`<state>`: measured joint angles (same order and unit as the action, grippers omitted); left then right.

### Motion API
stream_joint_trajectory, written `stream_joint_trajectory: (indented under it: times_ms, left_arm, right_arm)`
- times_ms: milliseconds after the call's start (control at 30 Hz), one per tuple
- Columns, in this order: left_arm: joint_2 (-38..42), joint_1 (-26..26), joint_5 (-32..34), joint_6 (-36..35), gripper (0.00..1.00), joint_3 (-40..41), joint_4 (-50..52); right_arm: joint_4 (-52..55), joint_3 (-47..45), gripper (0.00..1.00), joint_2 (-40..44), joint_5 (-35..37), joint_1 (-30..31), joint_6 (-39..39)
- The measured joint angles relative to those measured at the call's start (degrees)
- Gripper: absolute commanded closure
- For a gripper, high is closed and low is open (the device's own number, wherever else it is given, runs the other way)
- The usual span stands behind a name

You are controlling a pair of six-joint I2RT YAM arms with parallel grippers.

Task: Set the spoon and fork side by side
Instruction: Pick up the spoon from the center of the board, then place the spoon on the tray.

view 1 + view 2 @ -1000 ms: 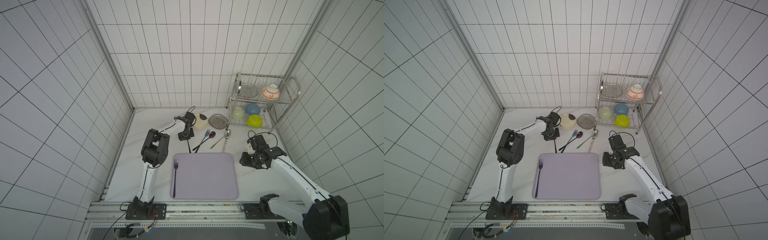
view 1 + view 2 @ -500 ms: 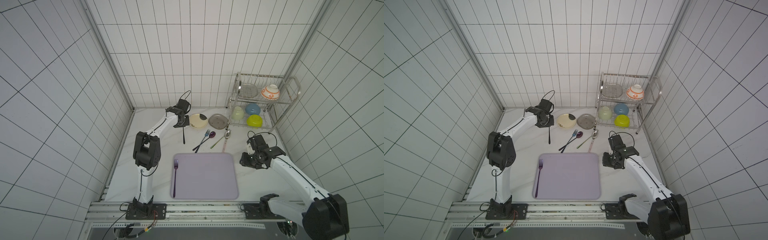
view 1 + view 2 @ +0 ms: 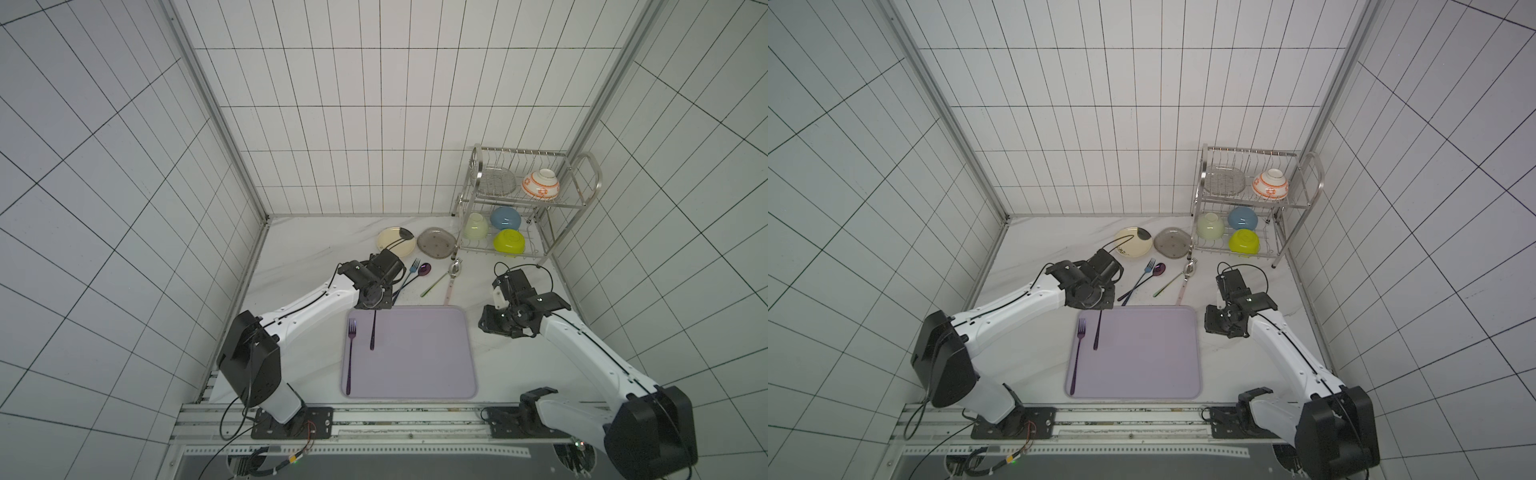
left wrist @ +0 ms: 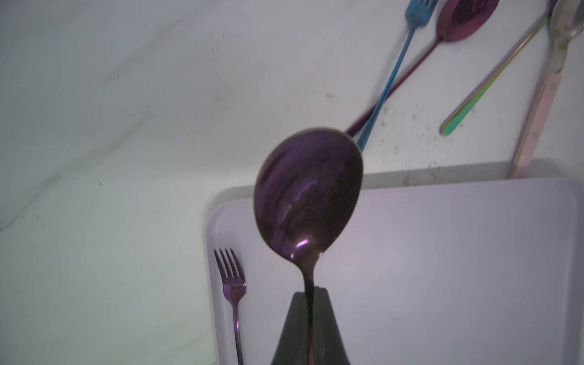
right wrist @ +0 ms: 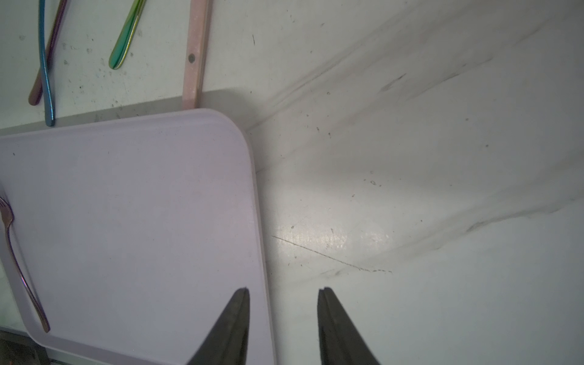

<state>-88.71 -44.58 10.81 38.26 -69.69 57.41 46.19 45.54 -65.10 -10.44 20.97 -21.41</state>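
Marble counter (image 3: 311, 257) in a tiled booth: left claw (image 4: 309, 292) clamped on the spoon (image 4: 306, 196), dangling over the tray (image 3: 415, 357) beside the fork (image 4: 234, 278); right claw (image 5: 284, 290) empty, jaws apart.

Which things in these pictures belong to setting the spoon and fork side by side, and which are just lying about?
Belong to the job: dark purple metal spoon, gripped in the left claw; purple metal fork lying on the lavender plastic tray.

Lying about: blue metal fork, second purple spoon, rainbow-handled utensil, pink-handled spoon, cream round plate, grey round plate, steel wire rack holding bowls.
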Motion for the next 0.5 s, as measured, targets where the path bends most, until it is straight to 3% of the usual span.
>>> stream_joint_trajectory:
  times_ms: [200,500]
  left_arm:
    - [3.52,-4.90,0.83,7.13,1.00,12.44,-0.74]
    - [3.13,-6.45,3.78,11.26,1.00,16.22,-5.81]
  right_arm:
    - [0.11,0.00,0.61,0.11,-1.27,0.00,0.20]
    - [0.37,0.00,0.61,0.09,-2.25,0.00,0.26]
